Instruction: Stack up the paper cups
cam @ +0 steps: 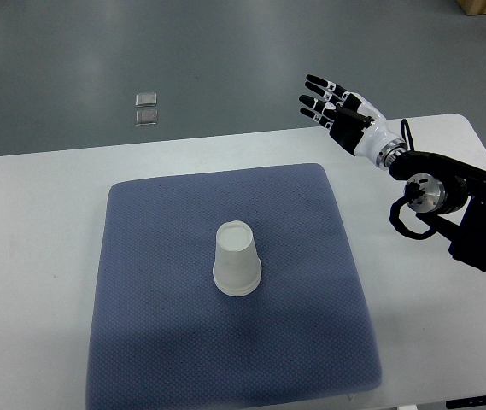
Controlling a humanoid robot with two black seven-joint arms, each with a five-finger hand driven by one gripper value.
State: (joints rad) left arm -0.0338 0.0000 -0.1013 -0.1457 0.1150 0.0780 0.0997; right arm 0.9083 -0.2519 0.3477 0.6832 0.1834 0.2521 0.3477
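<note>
In the top view, a white bench (38, 213) fills most of the picture, its far edge running across the upper part and its rounded far right corner showing near the right side. Beyond that edge lies a grey floor (225, 60), with two small square clear pieces (147, 108) lying on it, one just behind the other.

A blue-grey textured mat (157, 342) covers the middle of the bench. Bare white strips remain along the mat's left, far and right edges; its near edge runs close to the bottom of the picture.

One white paper cup (237, 260) stands upside down near the middle of the mat, its wide rim down on the fabric. Whether it is a single cup or several nested cannot be told. Open mat surrounds it on every side, and nothing touches it. No print or label can be read on the cup, the mat or the bench.

The right hand (338, 109) is raised over the far right edge of the bench, well apart from the cup. Its black-tipped fingers (315, 82) are spread apart and hold nothing. Its black arm (473, 213) comes in from the right edge, above the bare strip of bench beside the mat.
</note>
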